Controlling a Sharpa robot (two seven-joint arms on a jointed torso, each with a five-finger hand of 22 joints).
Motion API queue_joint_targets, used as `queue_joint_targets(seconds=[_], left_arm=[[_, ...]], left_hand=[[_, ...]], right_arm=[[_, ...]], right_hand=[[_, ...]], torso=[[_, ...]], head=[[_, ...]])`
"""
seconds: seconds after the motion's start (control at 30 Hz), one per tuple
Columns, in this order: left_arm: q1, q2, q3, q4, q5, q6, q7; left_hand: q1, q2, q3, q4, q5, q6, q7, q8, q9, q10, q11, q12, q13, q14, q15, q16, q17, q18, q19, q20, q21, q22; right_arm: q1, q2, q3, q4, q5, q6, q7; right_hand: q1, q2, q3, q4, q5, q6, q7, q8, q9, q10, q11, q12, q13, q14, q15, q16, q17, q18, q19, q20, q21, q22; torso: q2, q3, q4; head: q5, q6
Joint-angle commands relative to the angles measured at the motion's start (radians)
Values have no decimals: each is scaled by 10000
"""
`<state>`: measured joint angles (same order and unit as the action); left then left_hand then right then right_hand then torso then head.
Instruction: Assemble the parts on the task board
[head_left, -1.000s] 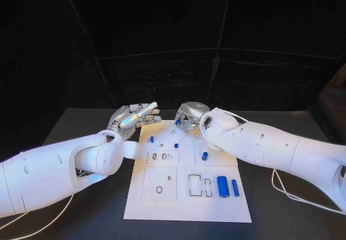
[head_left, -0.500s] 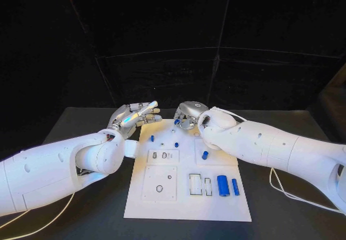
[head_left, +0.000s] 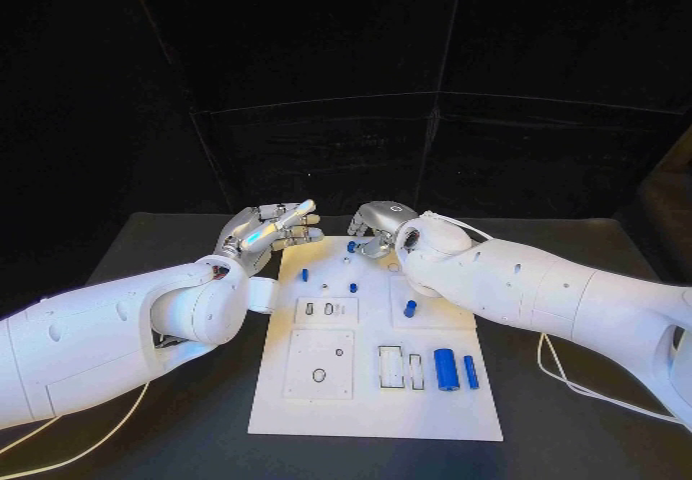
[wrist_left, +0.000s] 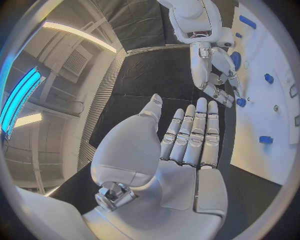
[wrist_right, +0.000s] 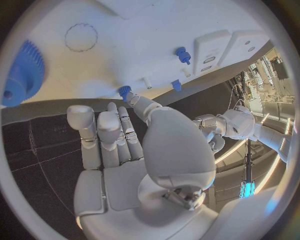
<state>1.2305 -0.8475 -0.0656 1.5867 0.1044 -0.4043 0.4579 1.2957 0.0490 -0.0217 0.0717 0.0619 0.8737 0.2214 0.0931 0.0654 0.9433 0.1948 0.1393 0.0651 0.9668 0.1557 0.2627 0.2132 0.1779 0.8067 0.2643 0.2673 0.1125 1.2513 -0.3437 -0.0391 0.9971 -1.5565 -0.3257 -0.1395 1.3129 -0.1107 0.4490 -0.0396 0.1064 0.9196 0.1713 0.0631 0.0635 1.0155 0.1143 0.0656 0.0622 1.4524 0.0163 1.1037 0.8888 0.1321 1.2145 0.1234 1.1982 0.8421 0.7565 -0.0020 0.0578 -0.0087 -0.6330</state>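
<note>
The white task board (head_left: 375, 420) lies lengthwise in the middle of the table. At its far edge my right hand (head_left: 378, 228) reaches down, fingers opening, thumb beside a small blue peg (head_left: 352, 246), also seen as the peg (wrist_right: 125, 91) and the peg (wrist_left: 240, 102). My left hand (head_left: 267, 232) hovers beside the board's far left corner, fingers straight and together, holding nothing; its palm (wrist_left: 181, 165) is bare. More blue pegs (head_left: 304, 276) (head_left: 352, 290) (head_left: 411, 310) stand on the board. Two blue cylinders (head_left: 446, 371) (head_left: 470, 373) lie near the right edge.
A blue gear (wrist_right: 22, 75) sits on the board near my right hand. White raised blocks with slots (head_left: 326, 312) and rectangular cut-outs (head_left: 389, 368) occupy the board's middle. Black table (head_left: 173, 420) surrounds the board, and a white cable (head_left: 577, 385) trails at the right.
My right hand has edged slightly left along the board's far edge, staying at the blue peg. The left hand has hardly moved.
</note>
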Motion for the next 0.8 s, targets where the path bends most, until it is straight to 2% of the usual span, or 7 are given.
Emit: queue_joint_targets(seconds=[0.03, 0.4, 0.57, 0.63, 0.67, 0.7, 0.8], left_arm=[[26, 9, 10, 0, -18, 181, -4], [30, -16, 10, -15, -17, 196, -34], [31, -67, 9, -8, -17, 211, -32], [31, -85, 9, -12, -17, 211, -33], [31, -96, 9, -15, -17, 213, -34], [31, -106, 9, -18, -17, 209, -39], [31, -122, 8, -18, -17, 182, -58]], left_hand=[[55, 13, -74, -2, 10, -87, 187, -52, -7, -92, 3, -47, -11, -36, -12, -43, 9, 50, 9, 37, -51, -16], [55, 13, -74, -2, 10, -87, 187, -52, -7, -92, 3, -47, -11, -36, -12, -43, 9, 50, 9, 37, -51, -16], [55, 13, -74, -2, 10, -87, 187, -52, -7, -92, 3, -47, -11, -36, -12, -43, 9, 50, 9, 37, -51, -16], [55, 33, -85, -3, 10, -98, 187, -63, -8, -110, 6, -54, -13, -51, -7, -57, 13, 49, 5, 40, -61, -24], [55, 33, -85, -3, 10, -98, 187, -63, -8, -110, 6, -54, -13, -51, -7, -57, 13, 49, 5, 40, -61, -24], [55, 33, -85, -3, 10, -98, 187, -63, -8, -110, 6, -54, -13, -51, -7, -57, 13, 49, 5, 40, -61, -24], [55, 33, -85, -3, 10, -98, 187, -63, -8, -110, 6, -54, -13, -51, -7, -57, 13, 49, 5, 40, -61, -24]], right_arm=[[23, 3, 6, 1, -60, -123, -26], [23, -297, 6, 408, 16, -474, 83], [79, -1015, 25, 1111, 402, -597, -38], [127, -1388, 143, 1445, 752, -443, -137], [150, -1664, 214, 1675, 951, -273, -189], [177, -1976, 287, 1923, 1155, -81, -249], [213, -2460, 391, 2257, 1468, 273, -336]], right_hand=[[-6, -77, -173, 25, -35, -220, -24, -8, 11, -187, 4, 72, 25, -27, 52, -52, -73, 89, -64, 4, -72, -95], [71, 29, -360, 123, 30, -65, -41, 75, 60, 176, -77, 479, 66, -10, -13, -82, -127, 69, 37, -44, 0, 10], [58, 69, -386, 243, 182, 213, -4, 163, 92, 739, -120, 821, 115, 89, -42, 132, 136, 8, 249, -70, 207, 332], [-68, 17, -468, 363, 195, 335, 60, 206, 104, 1214, -154, 1037, 189, 164, -69, 327, 377, -41, 400, -91, 369, 601], [-195, -87, -578, 447, 284, 385, 66, 226, 108, 1426, -172, 1131, 229, 206, -77, 445, 522, -71, 488, -99, 463, 757], [-707, -403, -977, 762, 958, 364, 2, 210, 93, 1855, -238, 1334, 339, 255, -117, 600, 697, -100, 586, -125, 570, 913], [-1436, -729, -1835, 1330, 1868, 131, -104, 107, 49, 2702, -393, 1923, 735, 358, -249, 1006, 1209, -174, 821, -237, 838, 1355]], torso=[[0, 7, -5], [0, 12, -17], [-13, 3, -53], [-13, 1, -77], [-16, 1, -102], [-20, 7, -138], [-29, 10, -211]], head=[[8, -1], [27, 1], [-17, 56], [-41, 85], [-57, 106], [-41, 116], [-10, 142]])
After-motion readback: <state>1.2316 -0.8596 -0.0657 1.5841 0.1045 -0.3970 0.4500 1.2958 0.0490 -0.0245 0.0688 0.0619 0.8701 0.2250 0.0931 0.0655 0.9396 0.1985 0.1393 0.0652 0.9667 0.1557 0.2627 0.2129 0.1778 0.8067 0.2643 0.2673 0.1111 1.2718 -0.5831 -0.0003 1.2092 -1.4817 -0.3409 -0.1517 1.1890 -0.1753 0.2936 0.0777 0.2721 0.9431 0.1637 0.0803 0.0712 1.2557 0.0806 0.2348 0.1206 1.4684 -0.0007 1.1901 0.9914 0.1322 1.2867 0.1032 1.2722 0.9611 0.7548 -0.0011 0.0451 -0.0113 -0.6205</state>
